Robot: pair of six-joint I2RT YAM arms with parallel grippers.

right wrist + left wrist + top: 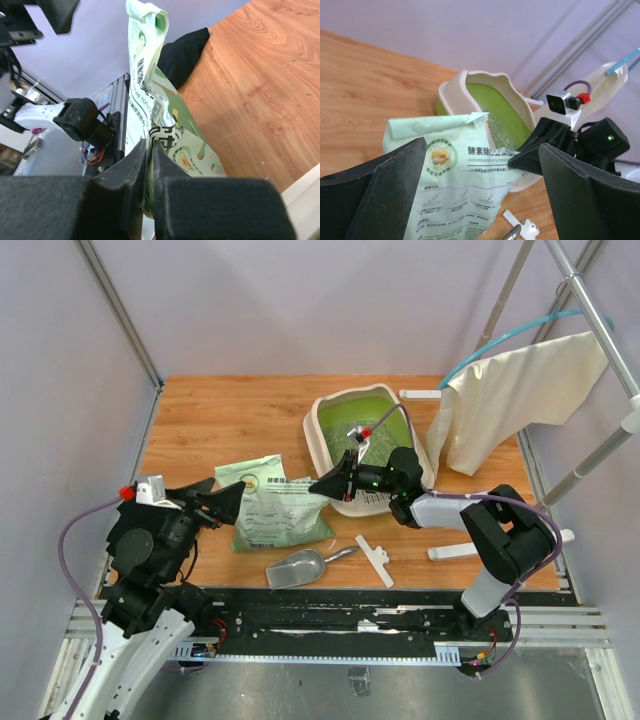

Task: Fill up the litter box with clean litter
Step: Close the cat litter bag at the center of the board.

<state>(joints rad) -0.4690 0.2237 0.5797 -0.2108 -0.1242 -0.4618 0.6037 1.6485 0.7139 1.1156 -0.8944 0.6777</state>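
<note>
The litter box (322,432) is a cream tray with a green inside, standing at the back centre. Pale green-grey litter (376,447) covers part of its floor. It also shows in the left wrist view (456,91). A light green printed bag (272,512) lies in front of it, its right corner raised. My right gripper (322,486) is shut on that corner, next to the box's front rim; the right wrist view shows the bag (150,95) pinched between the jaws (150,147). My left gripper (228,502) is open at the bag's left edge, and the bag (455,175) shows between its fingers.
A silver metal scoop (297,568) lies near the front edge. White plastic strips lie by it (375,559), at the right (462,551) and behind the box (420,394). A cream cloth (520,400) hangs on a metal rack at the right.
</note>
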